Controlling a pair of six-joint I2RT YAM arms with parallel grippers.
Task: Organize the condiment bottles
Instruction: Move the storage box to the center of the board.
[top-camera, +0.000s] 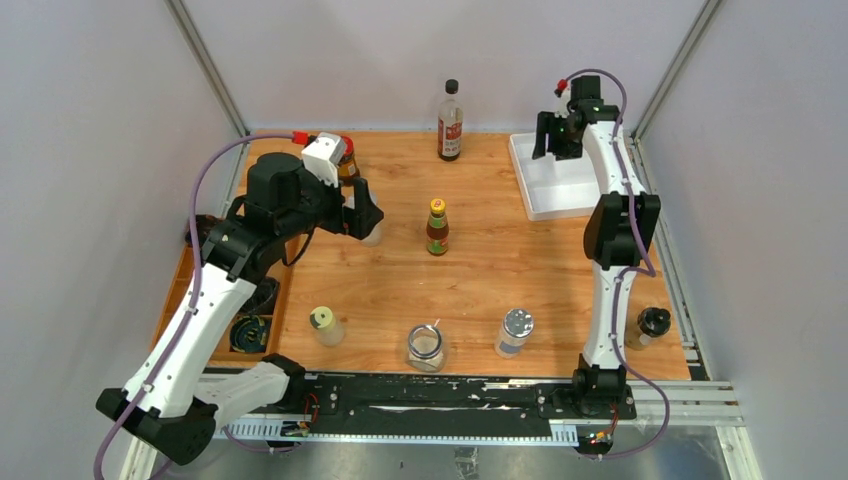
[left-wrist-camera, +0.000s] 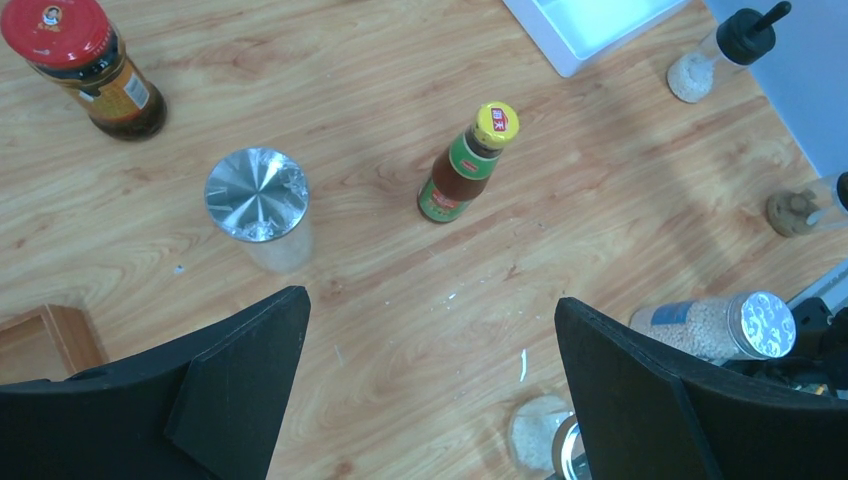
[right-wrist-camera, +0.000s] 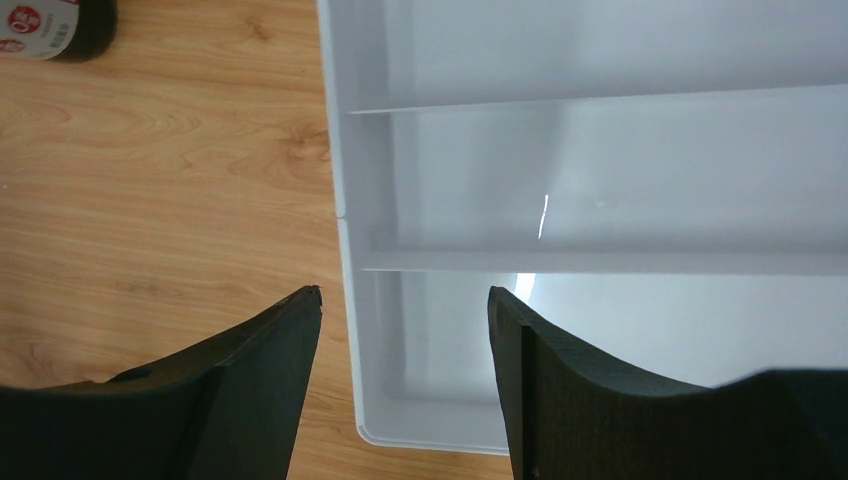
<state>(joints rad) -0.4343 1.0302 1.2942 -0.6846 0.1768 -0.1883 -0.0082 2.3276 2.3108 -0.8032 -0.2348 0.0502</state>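
yellow-cap bottle (left-wrist-camera: 468, 165): red cap mark, illegible | red-cap jar (left-wrist-camera: 88, 68): portrait emblem on cap | dark bottle (right-wrist-camera: 55, 28): white characters on red label, cut off

The tabletop (left-wrist-camera: 400, 100) is pale wood grain, smooth and faintly shiny. The white tray (right-wrist-camera: 600, 150) looks like glossy plastic. Left of centre, the silver-capped jar (left-wrist-camera: 257, 193) wears a shiny metal lid. The left claw (left-wrist-camera: 430, 300) has matt black fingers (left-wrist-camera: 240, 390).

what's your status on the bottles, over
Left gripper open, empty, near silver-capped jar. Right gripper open, empty, over white tray rim. Yellow-capped bottle and others loose on table, none seen in tray. Nothing blocking.
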